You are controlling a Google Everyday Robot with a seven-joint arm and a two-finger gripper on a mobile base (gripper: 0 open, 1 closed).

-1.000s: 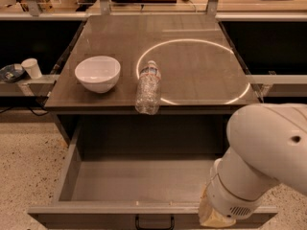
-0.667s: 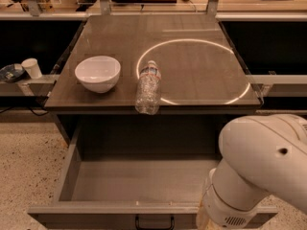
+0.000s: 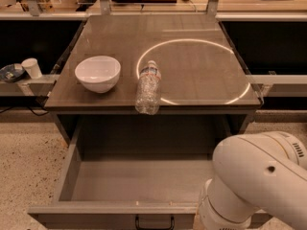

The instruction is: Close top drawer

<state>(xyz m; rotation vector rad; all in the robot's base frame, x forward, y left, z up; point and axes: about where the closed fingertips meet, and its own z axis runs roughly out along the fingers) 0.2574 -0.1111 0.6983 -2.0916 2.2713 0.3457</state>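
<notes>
Tabletop (image 3: pixel 187 71) ring glare (image 3: pixel 192 40), claw behind arm (image 3: pixel 254 176)

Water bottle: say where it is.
The water bottle lies at the front edge of the countertop, right of the white bowl, above the open top drawer; the hand is hidden behind the arm, lower right.

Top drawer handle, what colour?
Black handle, grey top drawer; camera view. The gripper is out of sight beyond the arm, lower right.

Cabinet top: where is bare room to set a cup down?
Right of the bottle, the top is bare to its right edge, and also behind the bowl. Front left holds the bowl. The open top drawer is empty, but the arm covers its right front; the gripper is out of view below it.
</notes>
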